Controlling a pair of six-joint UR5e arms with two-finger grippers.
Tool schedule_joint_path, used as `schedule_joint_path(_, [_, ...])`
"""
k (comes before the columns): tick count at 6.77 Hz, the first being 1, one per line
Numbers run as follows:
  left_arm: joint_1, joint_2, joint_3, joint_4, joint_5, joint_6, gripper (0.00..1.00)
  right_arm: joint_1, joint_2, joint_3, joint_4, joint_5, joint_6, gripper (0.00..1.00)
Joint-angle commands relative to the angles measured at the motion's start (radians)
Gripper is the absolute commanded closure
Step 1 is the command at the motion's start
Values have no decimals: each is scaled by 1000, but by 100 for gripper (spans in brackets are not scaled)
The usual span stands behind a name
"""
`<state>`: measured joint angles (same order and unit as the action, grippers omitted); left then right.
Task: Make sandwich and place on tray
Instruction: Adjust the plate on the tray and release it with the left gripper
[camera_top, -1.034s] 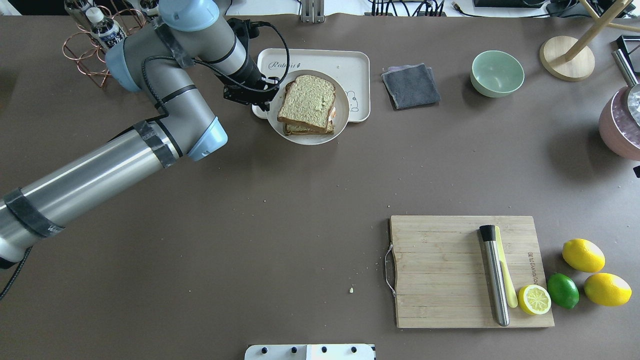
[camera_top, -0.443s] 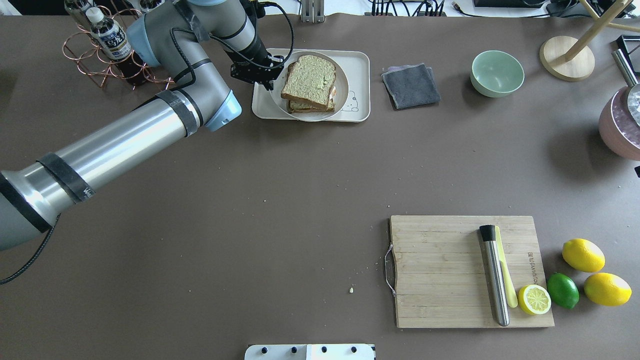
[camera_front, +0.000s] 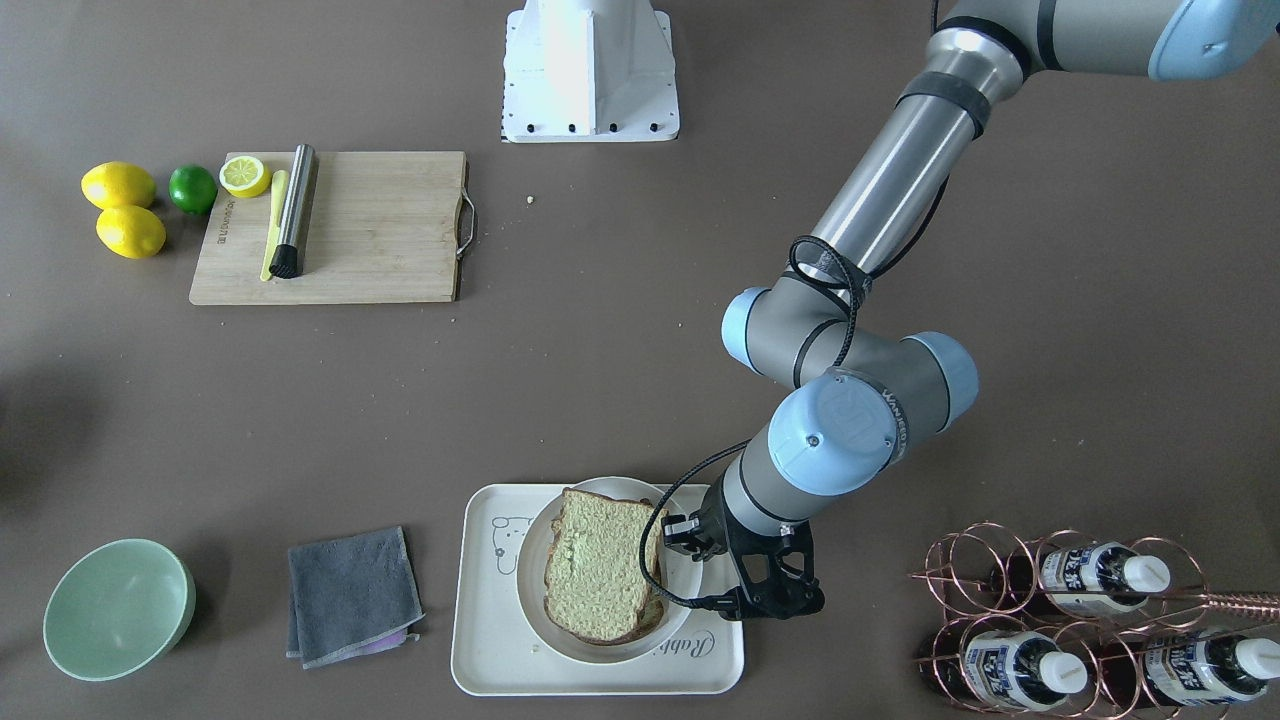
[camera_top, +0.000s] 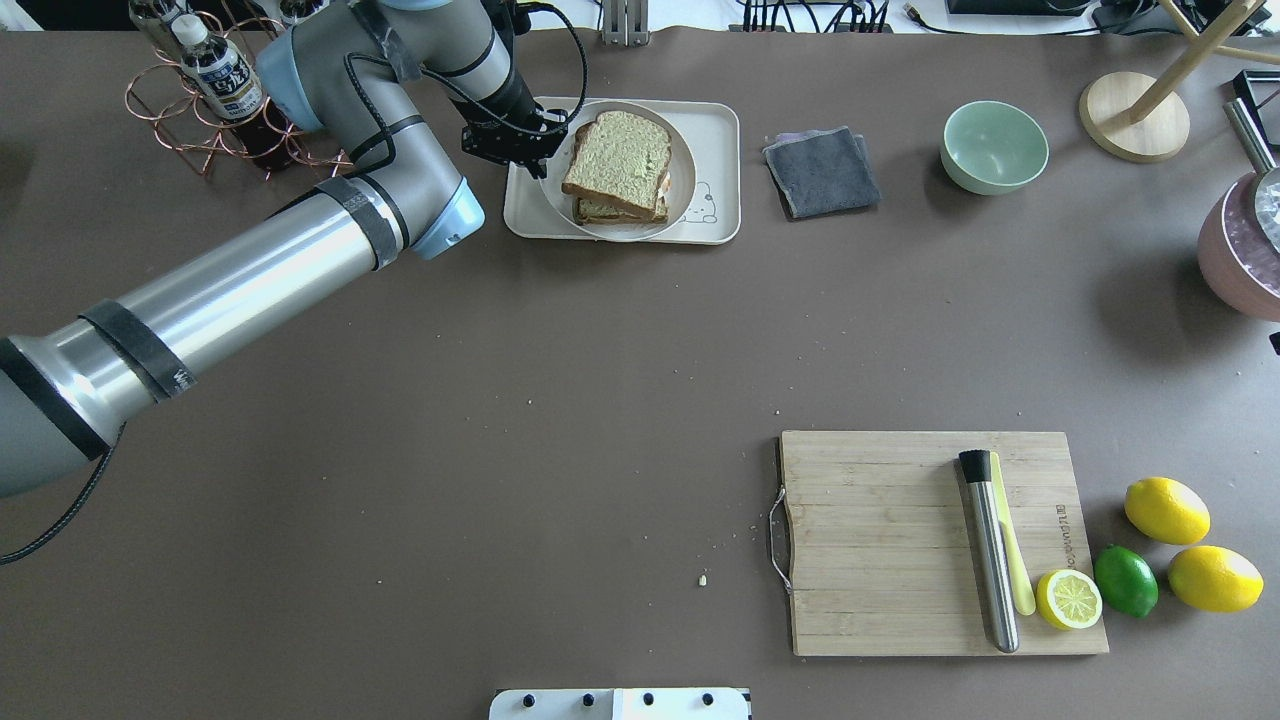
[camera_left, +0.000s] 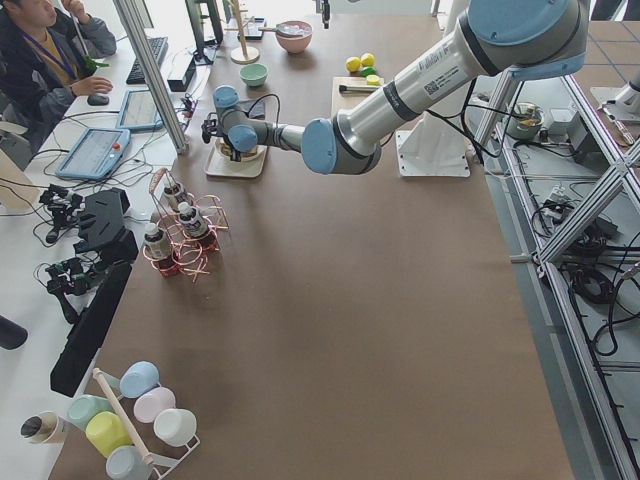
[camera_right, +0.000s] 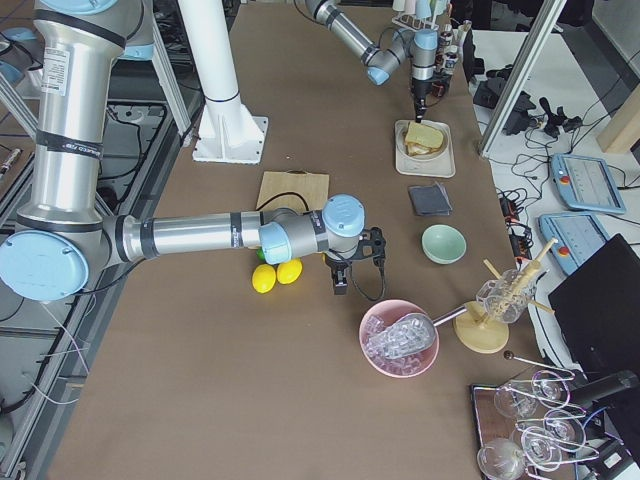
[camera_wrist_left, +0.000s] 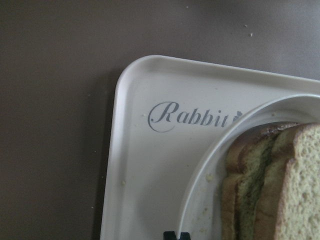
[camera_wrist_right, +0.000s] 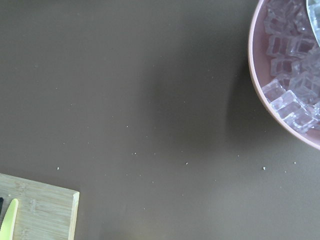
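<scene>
The sandwich (camera_top: 618, 160), two slices of greenish-tan bread, lies on a round white plate (camera_top: 620, 236). The plate rests on the cream "Rabbit" tray (camera_top: 716, 125) at the table's far side. My left gripper (camera_top: 543, 160) is at the plate's left rim, shut on it. In the left wrist view the fingertips (camera_wrist_left: 175, 235) sit close together at the plate's rim (camera_wrist_left: 210, 170), beside the sandwich (camera_wrist_left: 280, 195) and over the tray (camera_wrist_left: 145, 165). The egg is mostly hidden. My right gripper (camera_right: 340, 285) shows in the exterior left and right views, near the lemons, and I cannot tell its state.
A copper bottle rack (camera_top: 200, 90) stands close to my left arm. A grey cloth (camera_top: 822, 172) and a green bowl (camera_top: 994, 146) lie right of the tray. A wooden cutting board (camera_top: 880, 545) holds a muddler and half a lemon. A pink ice bowl (camera_wrist_right: 290, 85) sits at the right.
My left gripper has carried the plate with the sandwich away from me, from overhanging the tray's near edge to fully on the tray. It has barely moved in the last half second.
</scene>
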<state>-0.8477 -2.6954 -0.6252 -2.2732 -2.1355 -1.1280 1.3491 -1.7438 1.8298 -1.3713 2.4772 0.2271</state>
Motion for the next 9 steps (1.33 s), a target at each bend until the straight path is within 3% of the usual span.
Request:
schedule_joint_path(1, [16,-7,9,-20,31,-50,100,1,-2,-1,-2,-1,0,0])
schedule_joint_path(3, [32,-7,10,-48,65,-73,100,1,-2,-3,-2,-1,0,0])
schedule_joint_path(6, [29,-1,10,-48,71,-69,65,2,-5,0,0,-1,0,0])
schedule_joint_path(7, [13,2,6,-49,68,-69,65,2,-5,0,0,0,0,0])
schedule_joint_path(8, [-14,41,-70,-42,56,-66,65,-1,-2,0,-2,2,0,0])
schedule_joint_path(9, [-52,163,-241,-11,19,-38,65,-5,1,-3,-2,0,0,0])
